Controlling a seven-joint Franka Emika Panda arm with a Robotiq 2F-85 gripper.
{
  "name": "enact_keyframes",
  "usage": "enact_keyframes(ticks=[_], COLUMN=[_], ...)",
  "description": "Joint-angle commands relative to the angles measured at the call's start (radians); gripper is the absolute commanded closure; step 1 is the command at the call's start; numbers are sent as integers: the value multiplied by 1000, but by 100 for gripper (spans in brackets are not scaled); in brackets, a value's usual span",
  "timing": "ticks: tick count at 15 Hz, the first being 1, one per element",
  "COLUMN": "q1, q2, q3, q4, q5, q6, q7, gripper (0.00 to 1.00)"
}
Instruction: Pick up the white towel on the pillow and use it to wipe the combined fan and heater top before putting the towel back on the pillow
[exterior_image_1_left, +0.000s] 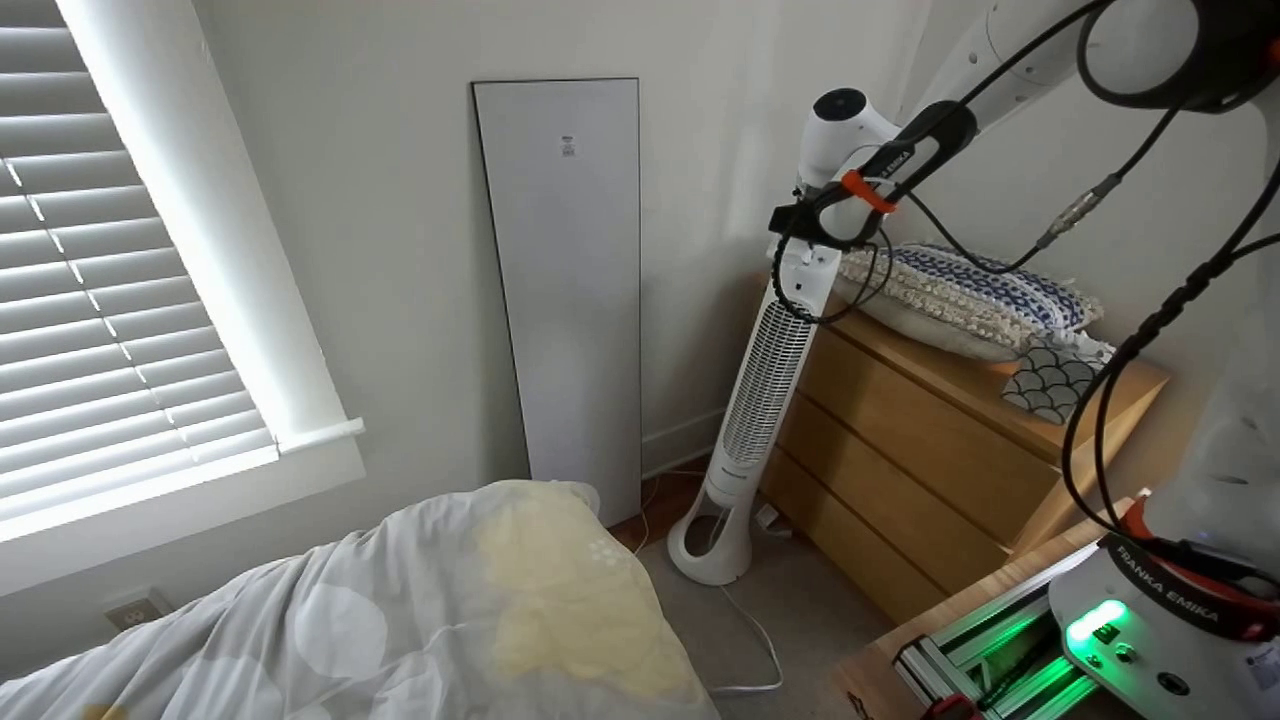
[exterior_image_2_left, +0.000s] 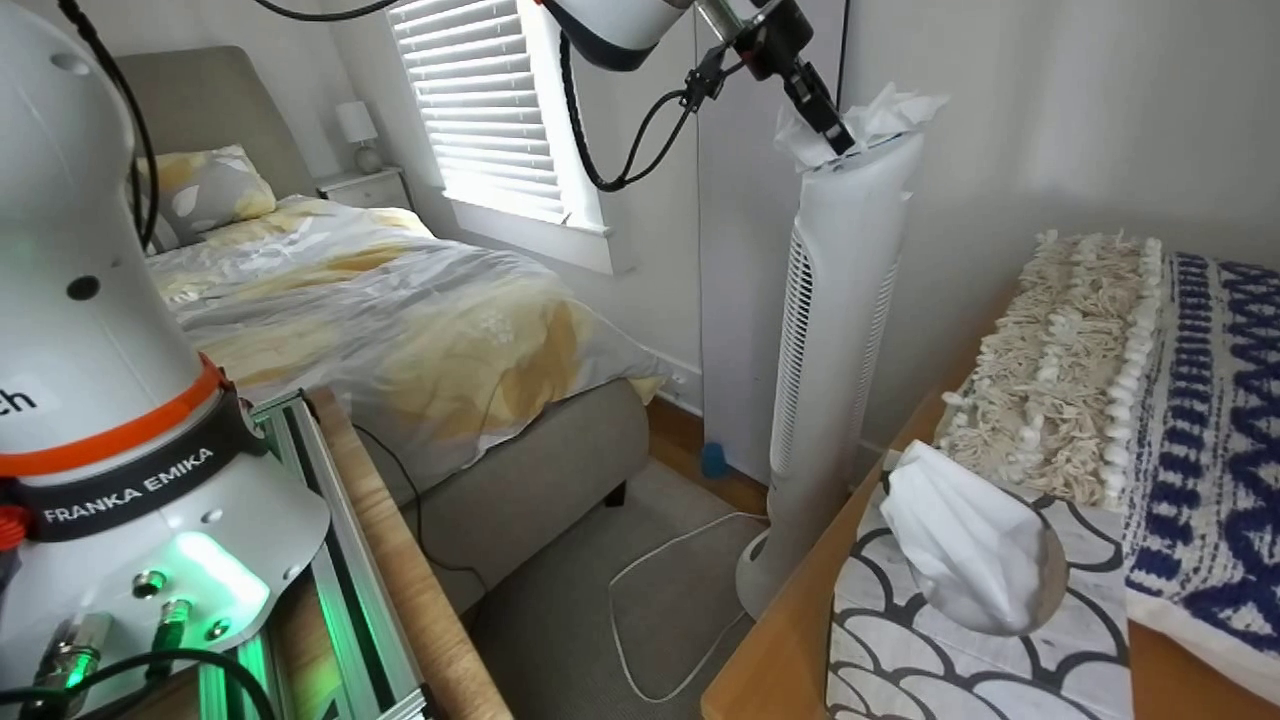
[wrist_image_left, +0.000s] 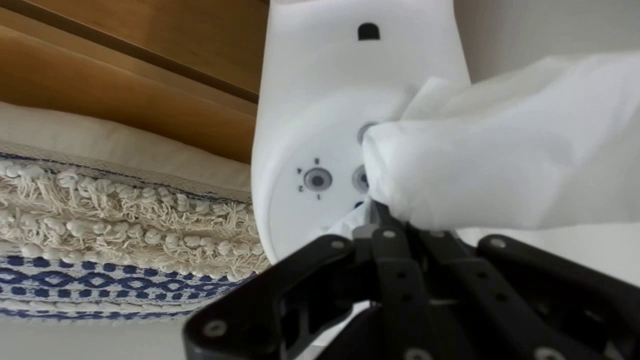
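Gripper (exterior_image_2_left: 840, 140) closed on bunched white towel (wrist_image_left: 490, 160), tissue-like; loose part drapes partly over buttons (wrist_image_left: 318, 180) atop fan heater (exterior_image_2_left: 840, 340), presumably for wiping. Fan heater stands just beside dresser (exterior_image_1_left: 900, 420) front edge. Pillow (exterior_image_1_left: 970, 300), judged return spot, lies on dresser; tissue box (exterior_image_2_left: 970, 670) near same edge. Robot base (exterior_image_2_left: 110, 575) reads "FRANKA EMIKA"; panel (exterior_image_1_left: 565, 300) label (exterior_image_1_left: 568, 147) illegible.

In an exterior view the base (exterior_image_1_left: 1150, 635) stands at four o'clock, the elbow (exterior_image_1_left: 1165, 50) at two, and the forearm (exterior_image_1_left: 1025, 60) slopes toward eight. The gripper (exterior_image_2_left: 840, 138) points toward five in an exterior view; in the wrist view its fingers (wrist_image_left: 397, 260), pinched together, reach toward twelve.
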Motion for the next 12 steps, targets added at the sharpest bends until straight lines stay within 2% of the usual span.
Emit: enact_keyframes(ticks=[1,8,12], q1=[-32,-106,-194], q2=[-12,-23,-31], q3=[42,114,205], q4=[1,38,53], q5=[-68,-230,-294], q6=[-85,-114,-107], q7=[97,301,387], gripper=[99,99,99])
